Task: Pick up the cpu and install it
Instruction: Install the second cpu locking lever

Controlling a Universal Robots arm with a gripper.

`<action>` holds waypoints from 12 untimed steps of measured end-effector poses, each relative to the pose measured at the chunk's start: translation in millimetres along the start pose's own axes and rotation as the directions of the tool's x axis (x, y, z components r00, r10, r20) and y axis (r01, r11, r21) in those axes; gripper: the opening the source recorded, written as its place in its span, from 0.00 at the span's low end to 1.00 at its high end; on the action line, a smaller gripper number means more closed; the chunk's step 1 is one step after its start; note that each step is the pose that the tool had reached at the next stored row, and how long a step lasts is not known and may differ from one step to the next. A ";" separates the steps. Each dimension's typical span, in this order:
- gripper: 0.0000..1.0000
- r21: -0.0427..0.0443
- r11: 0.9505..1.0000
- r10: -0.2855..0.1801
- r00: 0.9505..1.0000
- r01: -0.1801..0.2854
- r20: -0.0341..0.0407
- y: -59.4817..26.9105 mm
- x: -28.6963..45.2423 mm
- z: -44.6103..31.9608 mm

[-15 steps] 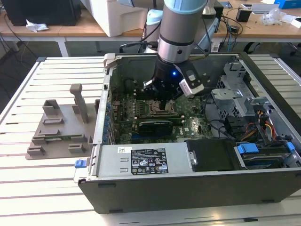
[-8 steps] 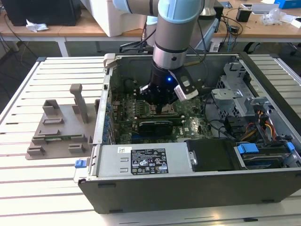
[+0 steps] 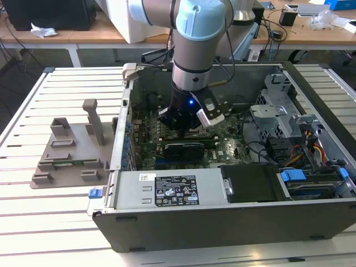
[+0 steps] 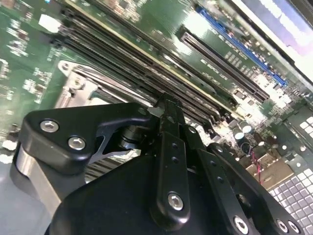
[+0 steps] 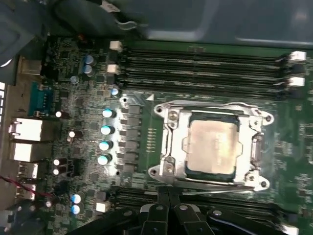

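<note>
In the exterior view, the hand [image 3: 186,121] hangs low inside an open computer case [image 3: 233,217] on a slatted counter [image 3: 55,222], just above the green motherboard [image 3: 167,147]. In the second wrist view, the hand's [image 4: 166,115] black fingers [image 4: 168,147] look pressed together, clenched on nothing. In the first wrist view, the cpu [image 5: 212,146] lies flat in its socket [image 5: 168,142], just beyond the fingertips, metal top upward. Nearly square, it has no clear long axis. It is likely light, rigid and fragile, best held by its edges.

From the exterior view I can't see the socket: the arm's wrist and claw [image 3: 186,119] hide it. In the second wrist view the claw's black body covers the cpu. The computer case [image 3: 233,222] is cut off at the picture's right edge.
</note>
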State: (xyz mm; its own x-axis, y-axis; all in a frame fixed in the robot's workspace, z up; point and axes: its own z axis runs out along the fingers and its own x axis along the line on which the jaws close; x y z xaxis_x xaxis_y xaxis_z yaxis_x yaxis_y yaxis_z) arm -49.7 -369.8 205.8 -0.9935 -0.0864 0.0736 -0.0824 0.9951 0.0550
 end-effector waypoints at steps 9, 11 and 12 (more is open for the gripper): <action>0.11 -0.002 0.999 -0.034 0.999 0.034 -0.001 7.4 6.7 2.2; 0.11 -0.001 0.999 -0.046 0.999 0.046 -0.002 8.6 6.2 3.2; 0.11 -0.002 0.999 -0.051 0.999 0.051 -0.002 9.0 5.9 3.9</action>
State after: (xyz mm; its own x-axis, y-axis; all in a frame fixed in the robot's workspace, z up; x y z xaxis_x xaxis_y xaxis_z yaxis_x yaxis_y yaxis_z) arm -56.6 -361.1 202.9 -0.9879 -0.1370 0.0723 -0.1328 0.9893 0.0610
